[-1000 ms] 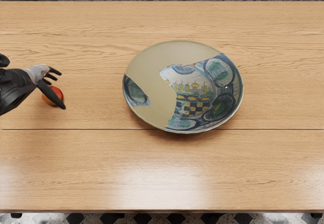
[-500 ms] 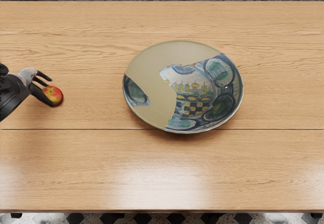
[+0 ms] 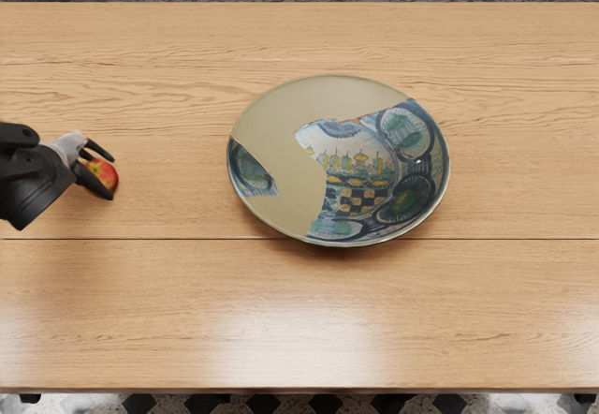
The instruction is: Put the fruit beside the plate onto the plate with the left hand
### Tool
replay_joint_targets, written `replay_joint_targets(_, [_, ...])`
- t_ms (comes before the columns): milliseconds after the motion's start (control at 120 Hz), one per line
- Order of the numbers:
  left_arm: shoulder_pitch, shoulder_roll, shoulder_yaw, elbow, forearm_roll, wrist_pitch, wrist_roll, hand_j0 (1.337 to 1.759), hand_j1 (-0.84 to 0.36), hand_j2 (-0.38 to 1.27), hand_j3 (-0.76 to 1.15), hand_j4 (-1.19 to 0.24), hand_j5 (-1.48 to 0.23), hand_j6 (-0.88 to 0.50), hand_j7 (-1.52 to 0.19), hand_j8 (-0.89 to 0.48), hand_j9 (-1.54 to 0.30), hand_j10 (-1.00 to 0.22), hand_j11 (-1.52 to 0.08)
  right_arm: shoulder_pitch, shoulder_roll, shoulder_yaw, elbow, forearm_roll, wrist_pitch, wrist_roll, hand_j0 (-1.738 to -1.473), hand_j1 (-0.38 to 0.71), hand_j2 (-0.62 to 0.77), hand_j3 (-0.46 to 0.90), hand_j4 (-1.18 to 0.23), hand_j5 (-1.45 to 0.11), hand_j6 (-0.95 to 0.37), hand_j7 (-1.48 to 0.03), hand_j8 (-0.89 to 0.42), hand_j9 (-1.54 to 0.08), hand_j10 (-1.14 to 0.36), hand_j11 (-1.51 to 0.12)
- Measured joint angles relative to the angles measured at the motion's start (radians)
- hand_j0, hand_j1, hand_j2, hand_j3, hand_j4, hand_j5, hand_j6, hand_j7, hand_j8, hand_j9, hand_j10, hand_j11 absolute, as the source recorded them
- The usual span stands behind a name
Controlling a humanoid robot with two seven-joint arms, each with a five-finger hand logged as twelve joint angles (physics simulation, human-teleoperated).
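A small red and yellow fruit (image 3: 105, 172) sits near the table's left edge, well left of the plate. My left hand (image 3: 92, 167) comes in from the left edge, its dark fingers curled over the top and its thumb under the front of the fruit. Part of the fruit is hidden by the fingers. I cannot tell whether it rests on the wood or is just off it. The large round plate (image 3: 277, 105) lies in the middle of the table, beige on its left part and painted blue, green and yellow on its right. Nothing lies on it.
The wooden table (image 3: 299, 311) spans the whole view, with its far edge along the top and its near edge at the bottom. A stretch of bare wood separates the fruit from the plate's left rim.
The left hand's spread fingers have drawn in around the fruit over the last second. The fruit has stayed in about the same place. The plate has not moved.
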Motion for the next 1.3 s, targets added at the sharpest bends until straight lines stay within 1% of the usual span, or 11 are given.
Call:
replay_joint_targets(108, [0.001,0.000,-0.001,0.004,0.000,0.000,0.000,1.658,-0.24,0.10,0.00,-0.50,-0.65,-0.49,-0.65,-0.49,-0.66,-0.50,-0.66,0.000,0.000,0.000,0.000,0.000,0.000,0.000,-1.658,-0.35,0.00,0.00,0.00,0.00,0.00,0.00,0.00,0.00,0.00,0.00])
replay_joint_targets(292, [0.000,0.003,-0.001,0.005,-0.003,-0.001,0.000,1.657,-0.26,0.13,0.00,-0.54,-0.72,-0.45,-0.72,-0.46,-0.72,-0.54,-0.72,0.000,0.000,0.000,0.000,0.000,0.000,0.000,-1.658,-0.35,0.00,0.00,0.00,0.00,0.00,0.00,0.00,0.00,0.00,0.00])
replay_joint_targets(542, [-0.013,0.009,-0.001,0.002,-0.004,-0.002,-0.001,1.656,-0.26,0.14,0.00,-0.55,-0.75,-0.44,-0.74,-0.45,-0.74,-0.55,-0.74,0.000,0.000,0.000,0.000,0.000,0.000,0.000,-1.658,-0.35,0.00,0.00,0.00,0.00,0.00,0.00,0.00,0.00,0.00,0.00])
replay_joint_targets(558, [-0.017,0.010,-0.001,0.002,-0.006,-0.002,-0.001,1.657,-0.26,0.17,0.00,-0.55,-0.75,-0.45,-0.74,-0.45,-0.73,-0.56,-0.73,0.000,0.000,0.000,0.000,0.000,0.000,0.000,-1.658,-0.35,0.00,0.00,0.00,0.00,0.00,0.00,0.00,0.00,0.00,0.00])
replay_joint_targets(625, [-0.027,0.014,-0.001,0.000,-0.006,-0.003,-0.001,1.657,-0.26,0.15,0.00,-0.55,-0.75,-0.44,-0.73,-0.45,-0.73,-0.55,-0.73,0.000,0.000,0.000,0.000,0.000,0.000,0.000,-1.658,-0.35,0.00,0.00,0.00,0.00,0.00,0.00,0.00,0.00,0.00,0.00])
replay_joint_targets(758, [-0.065,0.020,-0.001,-0.005,-0.008,-0.008,-0.002,1.657,-0.27,0.18,0.00,-0.54,-0.75,-0.44,-0.73,-0.45,-0.73,-0.55,-0.73,0.000,0.000,0.000,0.000,0.000,0.000,0.000,-1.658,-0.35,0.00,0.00,0.00,0.00,0.00,0.00,0.00,0.00,0.00,0.00])
replay_joint_targets(792, [-0.069,0.024,-0.001,-0.006,-0.008,-0.009,-0.002,1.657,-0.26,0.15,0.00,-0.55,-0.75,-0.44,-0.73,-0.44,-0.73,-0.55,-0.73,0.000,0.000,0.000,0.000,0.000,0.000,0.000,-1.658,-0.35,0.00,0.00,0.00,0.00,0.00,0.00,0.00,0.00,0.00,0.00])
replay_joint_targets(900, [-0.086,0.024,-0.001,-0.008,-0.011,-0.011,-0.001,1.657,-0.27,0.16,0.00,-0.55,-0.74,-0.45,-0.73,-0.45,-0.73,-0.55,-0.73,0.000,0.000,0.000,0.000,0.000,0.000,0.000,-1.658,-0.35,0.00,0.00,0.00,0.00,0.00,0.00,0.00,0.00,0.00,0.00])
replay_joint_targets(975, [-0.104,0.023,-0.002,-0.011,-0.011,-0.012,-0.001,1.657,-0.27,0.15,0.00,-0.55,-0.74,-0.44,-0.74,-0.43,-0.73,-0.55,-0.73,0.000,0.000,0.000,0.000,0.000,0.000,0.000,-1.658,-0.35,0.00,0.00,0.00,0.00,0.00,0.00,0.00,0.00,0.00,0.00])
replay_joint_targets(1092, [-0.117,0.017,-0.007,-0.018,-0.013,-0.013,-0.001,1.657,-0.27,0.18,0.00,-0.55,-0.74,-0.44,-0.74,-0.44,-0.73,-0.55,-0.73,0.000,0.000,0.000,0.000,0.000,0.000,0.000,-1.658,-0.35,0.00,0.00,0.00,0.00,0.00,0.00,0.00,0.00,0.00,0.00])
replay_joint_targets(1300, [-0.140,0.004,-0.036,-0.025,-0.013,-0.015,0.000,1.657,-0.26,0.17,0.00,-0.55,-0.74,-0.45,-0.73,-0.44,-0.73,-0.55,-0.73,0.000,0.000,0.000,0.000,0.000,0.000,0.000,-1.658,-0.35,0.00,0.00,0.00,0.00,0.00,0.00,0.00,0.00,0.00,0.00])
